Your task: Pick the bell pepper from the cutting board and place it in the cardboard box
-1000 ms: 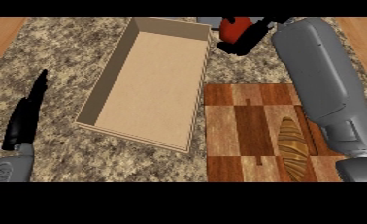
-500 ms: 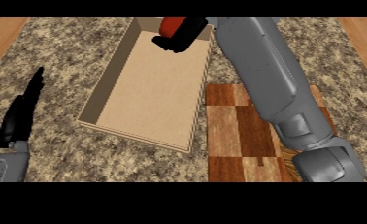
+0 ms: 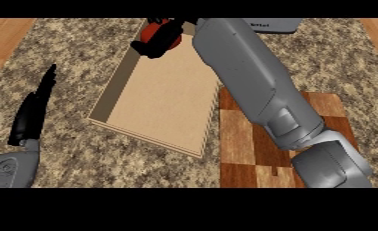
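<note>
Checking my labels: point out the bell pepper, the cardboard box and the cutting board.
bell pepper (image 3: 151, 32): head view, red side.
cardboard box (image 3: 159, 100): head view, bare floor.
cutting board (image 3: 238, 150): head view, bare wood.

Matt brown cardboard box, speckled stone counter, glossy wooden cutting board, smooth red bell pepper

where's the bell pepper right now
In the head view the bell pepper is at top centre, held in the right hand at the far end of the cardboard box, up and left of the cutting board.
</note>
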Action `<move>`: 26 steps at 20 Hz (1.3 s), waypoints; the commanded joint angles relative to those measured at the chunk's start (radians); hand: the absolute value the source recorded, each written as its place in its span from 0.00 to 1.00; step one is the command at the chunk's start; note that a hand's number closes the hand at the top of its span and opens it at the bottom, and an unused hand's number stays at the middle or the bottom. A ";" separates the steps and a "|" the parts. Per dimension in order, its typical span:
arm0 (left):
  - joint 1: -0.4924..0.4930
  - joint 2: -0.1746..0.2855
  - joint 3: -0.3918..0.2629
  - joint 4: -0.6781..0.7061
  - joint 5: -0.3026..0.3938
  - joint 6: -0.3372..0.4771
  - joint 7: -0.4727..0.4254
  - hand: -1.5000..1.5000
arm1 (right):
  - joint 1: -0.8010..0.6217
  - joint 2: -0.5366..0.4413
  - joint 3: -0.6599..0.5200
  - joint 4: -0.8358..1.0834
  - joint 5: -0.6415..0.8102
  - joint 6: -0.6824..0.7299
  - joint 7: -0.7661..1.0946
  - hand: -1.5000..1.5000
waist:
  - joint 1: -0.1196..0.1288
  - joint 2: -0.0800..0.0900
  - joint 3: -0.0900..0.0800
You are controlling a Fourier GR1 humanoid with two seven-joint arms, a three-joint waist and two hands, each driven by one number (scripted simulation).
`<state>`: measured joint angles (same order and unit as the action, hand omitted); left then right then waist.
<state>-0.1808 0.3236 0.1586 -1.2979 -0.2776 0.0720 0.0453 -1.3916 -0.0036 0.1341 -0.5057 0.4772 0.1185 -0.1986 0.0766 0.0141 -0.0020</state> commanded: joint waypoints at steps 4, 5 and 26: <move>-0.048 0.002 -0.020 0.004 -0.015 -0.015 0.014 0.50 | -0.021 0.003 0.174 0.125 -0.072 -0.133 0.019 1.00 | 0.040 0.010 -0.001; -0.043 -0.027 -0.029 0.022 -0.011 -0.005 -0.003 0.50 | 0.009 0.004 0.193 0.111 -0.107 -0.191 0.067 1.00 | 0.056 0.011 -0.002; -0.047 -0.020 -0.026 -0.005 -0.023 -0.005 0.029 0.50 | 0.017 0.004 0.089 0.150 -0.495 -0.256 -0.061 0.00 | 0.023 0.015 0.001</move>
<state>-0.2506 0.3077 0.1266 -1.3106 -0.2941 0.0528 0.0832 -1.3667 0.0001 0.2931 -0.3732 0.0518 -0.1182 -0.2126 0.1343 0.0327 -0.0013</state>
